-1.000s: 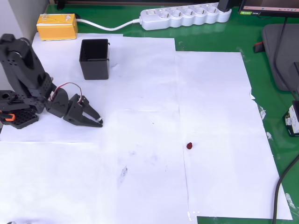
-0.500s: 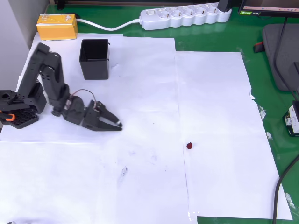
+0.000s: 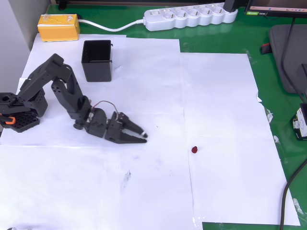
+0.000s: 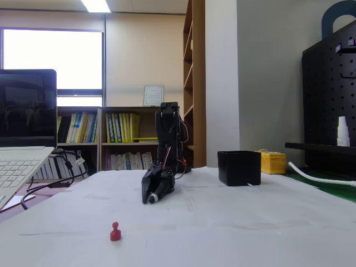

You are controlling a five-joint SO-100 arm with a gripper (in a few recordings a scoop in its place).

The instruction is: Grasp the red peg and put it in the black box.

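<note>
Gripper [image 3: 143, 136] sits low over the white paper [image 3: 216, 96], fingers spread a little with nothing between them, tips pointing toward the right of the overhead view. Red peg [image 3: 194, 150] stands upright on the paper, well apart from the gripper, to its right and slightly lower in the overhead view; in the fixed view the peg [image 4: 115, 231] is nearest the camera, the gripper [image 4: 150, 197] behind it. Black box [image 3: 97, 60] stands open-topped near the upper left of the paper, beside the arm's base [image 3: 14, 112], with a yellow block [image 3: 58, 27] beyond it.
</note>
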